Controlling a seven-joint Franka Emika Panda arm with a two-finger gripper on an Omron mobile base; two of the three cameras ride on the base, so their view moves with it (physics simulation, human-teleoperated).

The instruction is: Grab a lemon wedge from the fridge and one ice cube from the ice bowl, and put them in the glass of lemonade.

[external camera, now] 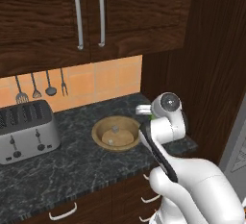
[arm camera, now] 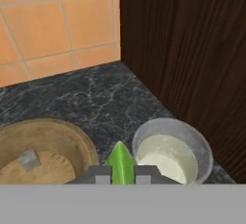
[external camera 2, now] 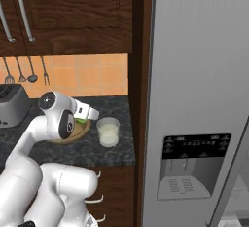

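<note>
Fingers of our two-finger dark tool are closed on a small green pointed lemon wedge, which stands up between them in the hand view; in the right base view the same green wedge shows at the tool's end, above the right edge of the bowl; the shallow round light-brown wooden ice bowl sits on the dark marbled stone surface, left of the tool, with one small grey ice cube lying inside it; the small clear short glass of lemonade, holding pale whitish-yellow liquid, stands just beside the bowl on its right, near the dark wooden side panel; the tall grey steel fridge with its black dispenser panel rises right of that panel; a silver toaster stands well apart at the far left of the surface, under hanging metal utensils on the orange tiled wall.
</note>
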